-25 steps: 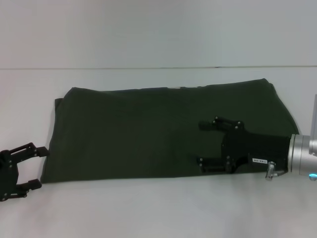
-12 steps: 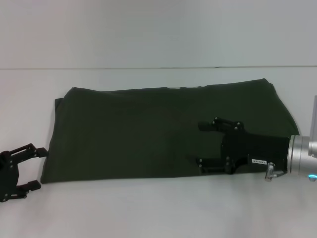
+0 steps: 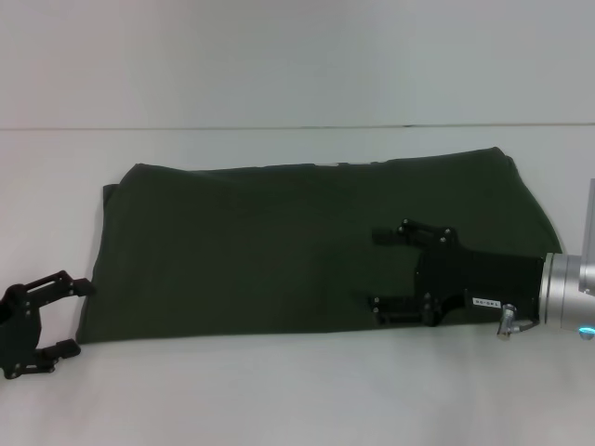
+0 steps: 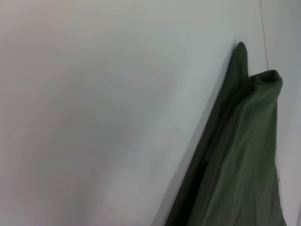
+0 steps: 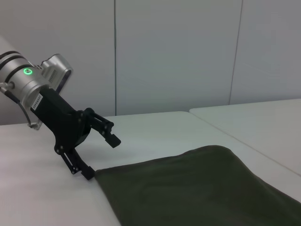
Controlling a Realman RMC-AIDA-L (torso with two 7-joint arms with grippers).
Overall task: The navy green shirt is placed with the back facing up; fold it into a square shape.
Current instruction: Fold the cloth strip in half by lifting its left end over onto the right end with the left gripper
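Note:
The navy green shirt (image 3: 279,242) lies flat on the white table (image 3: 279,390), folded into a long band running left to right. My left gripper (image 3: 79,316) stands open just off the band's near left corner, its far finger almost at the cloth edge. My right gripper (image 3: 375,269) hovers open over the band's right part, pointing left, with nothing between its fingers. The left wrist view shows the shirt's folded edge (image 4: 244,155) on the table. In the right wrist view the shirt (image 5: 197,188) spreads out, with the left gripper (image 5: 101,157) at its far corner.
A pale wall (image 3: 297,56) rises behind the table's far edge. Bare white tabletop runs along the near side of the shirt and to its left. The right arm's silver wrist (image 3: 567,297) reaches in from the right edge.
My left gripper has shifted slightly toward the table's near edge and stays open. The right gripper has barely moved. The shirt lies as before.

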